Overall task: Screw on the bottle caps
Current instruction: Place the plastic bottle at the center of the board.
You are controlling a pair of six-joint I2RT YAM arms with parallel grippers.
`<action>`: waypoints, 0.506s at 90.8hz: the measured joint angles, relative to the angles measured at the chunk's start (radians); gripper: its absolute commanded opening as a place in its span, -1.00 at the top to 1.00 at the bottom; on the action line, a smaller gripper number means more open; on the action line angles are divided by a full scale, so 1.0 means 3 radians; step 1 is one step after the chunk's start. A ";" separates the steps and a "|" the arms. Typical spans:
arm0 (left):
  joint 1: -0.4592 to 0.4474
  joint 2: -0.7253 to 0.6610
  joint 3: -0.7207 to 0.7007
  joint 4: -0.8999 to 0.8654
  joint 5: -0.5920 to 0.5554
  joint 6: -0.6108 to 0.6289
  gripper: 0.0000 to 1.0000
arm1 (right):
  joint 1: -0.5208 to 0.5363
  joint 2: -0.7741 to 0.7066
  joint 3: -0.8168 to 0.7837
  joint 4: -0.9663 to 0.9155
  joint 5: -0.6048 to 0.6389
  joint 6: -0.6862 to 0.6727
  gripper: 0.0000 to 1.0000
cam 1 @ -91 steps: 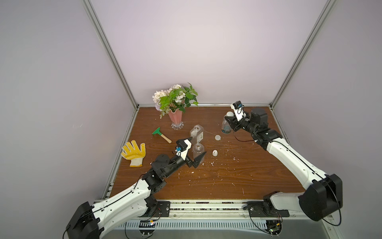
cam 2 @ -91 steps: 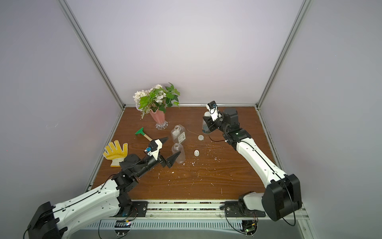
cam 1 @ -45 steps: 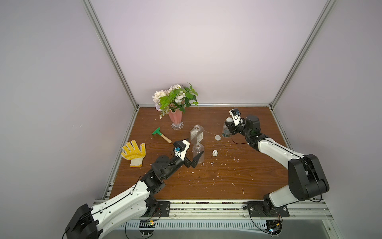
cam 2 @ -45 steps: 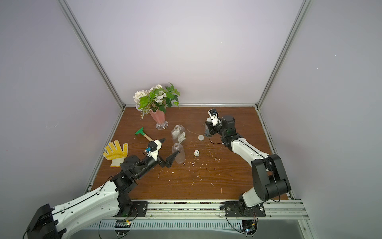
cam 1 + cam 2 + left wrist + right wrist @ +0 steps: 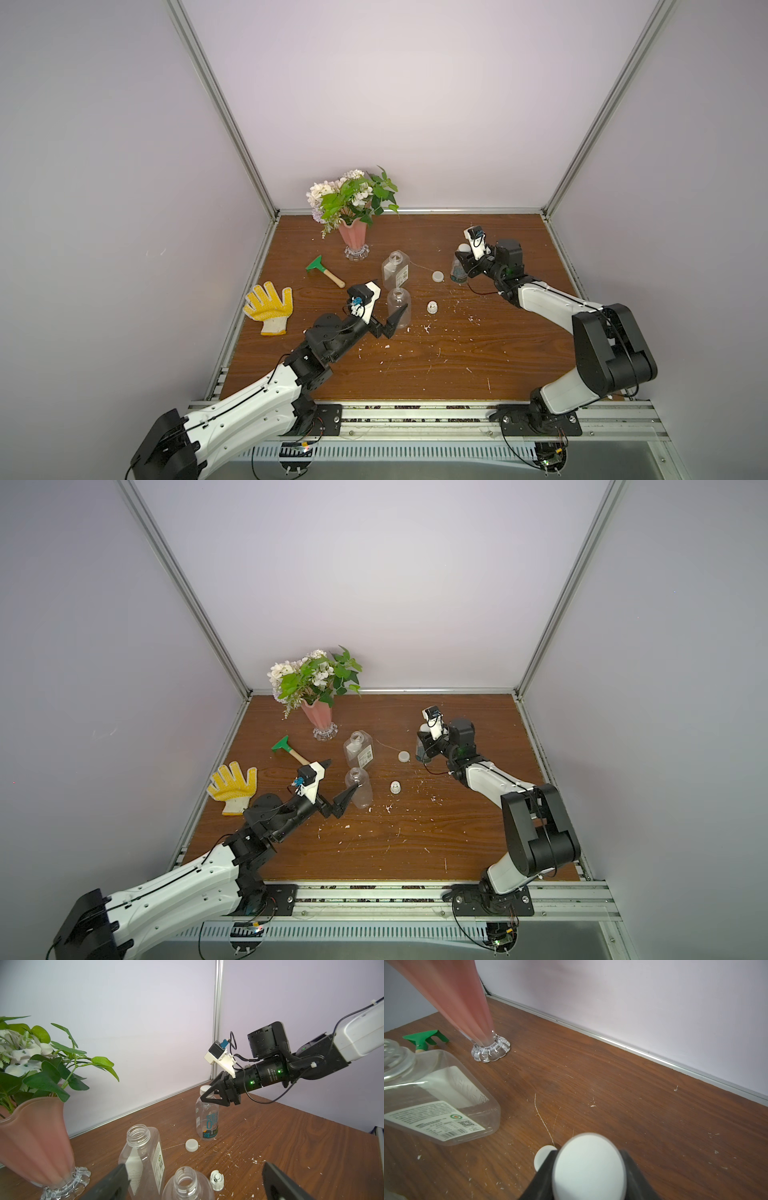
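One white cap (image 5: 588, 1167) sits pinched in the right gripper (image 5: 206, 1092), largely hiding the slim bottle (image 5: 207, 1120) at its neck; left gripper (image 5: 344, 773) gapes wide, fingers (image 5: 112, 1184) cropped in its wrist view.

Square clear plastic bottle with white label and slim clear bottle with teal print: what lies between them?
A flat round white plastic cap lies there, touching neither; both top views show it.

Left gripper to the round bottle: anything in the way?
Nothing visible. In the left wrist view the round bottle sits straight ahead of the open left gripper; the square bottle and ribbed cap flank it, off the line.
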State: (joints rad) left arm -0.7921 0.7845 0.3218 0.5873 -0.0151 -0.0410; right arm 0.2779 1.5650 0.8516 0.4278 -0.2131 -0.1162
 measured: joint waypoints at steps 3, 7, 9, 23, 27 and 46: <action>0.0000 0.0000 0.0000 0.0000 -0.0005 -0.0001 -1.00 | 0.0000 0.0000 -0.0003 0.0008 0.0000 0.0000 0.24; 0.0000 0.0000 0.0000 0.0000 -0.0011 -0.0001 -1.00 | 0.0000 0.0000 -0.0017 0.0023 0.0001 0.0000 0.16; 0.0000 0.0000 -0.0001 0.0000 -0.0018 -0.0001 -0.99 | 0.0000 0.0000 -0.0024 0.0036 0.0000 0.0000 0.13; 0.0000 -0.0001 -0.0017 0.0001 -0.0055 -0.0003 -0.99 | -0.0003 -0.0010 -0.0037 0.0048 0.0027 -0.0017 -0.22; 0.0000 -0.0003 -0.0024 0.0001 -0.0069 -0.0005 -1.00 | -0.0009 -0.0023 -0.0037 0.0020 0.0041 -0.0022 -0.34; 0.0000 -0.0064 -0.0067 0.0000 -0.0181 -0.0037 -1.00 | -0.0017 -0.0337 -0.0031 -0.0256 0.0168 -0.0064 -0.65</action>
State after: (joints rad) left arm -0.7921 0.7654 0.3016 0.5873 -0.0692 -0.0521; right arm 0.2729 1.4639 0.8425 0.3511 -0.1627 -0.1352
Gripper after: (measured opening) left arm 0.998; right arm 0.812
